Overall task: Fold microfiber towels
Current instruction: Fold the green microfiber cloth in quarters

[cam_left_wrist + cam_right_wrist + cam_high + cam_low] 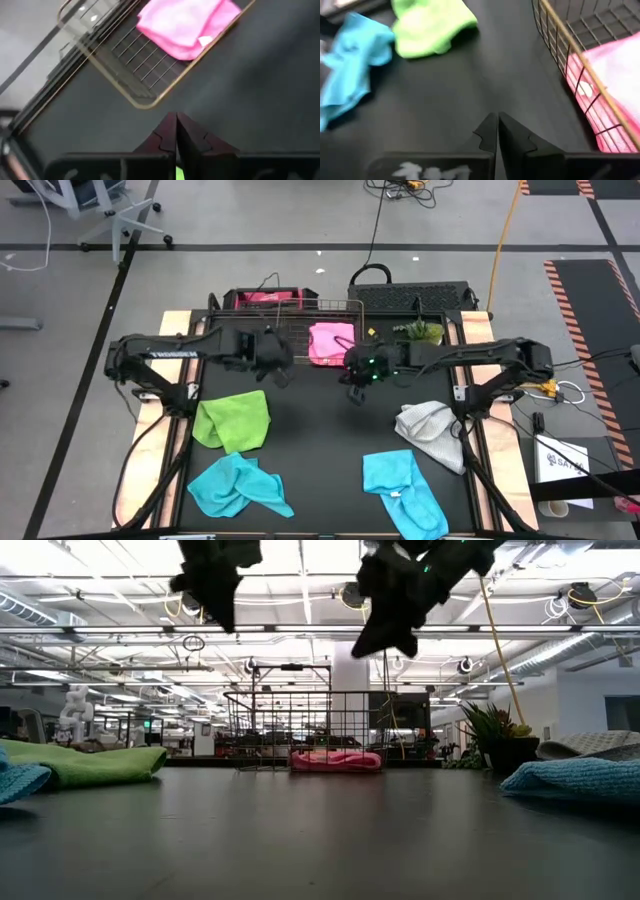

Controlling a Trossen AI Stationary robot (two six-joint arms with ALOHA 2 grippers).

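Overhead, the left claw (pixel 283 370) and right claw (pixel 356 392) hang just before the basket (pixel 290 305) holding the pink towel (pixel 332 343). Low down, both float above the table (pixel 320 840). Wrist views show each pinched shut, empty.

2 arms extended inward above table centre, left gripper (pixel 277 366) raised clear of the surface, fingers (pixel 167 131) pressed together, right gripper (pixel 357 384) likewise raised, fingers (pixel 490 131) pressed together
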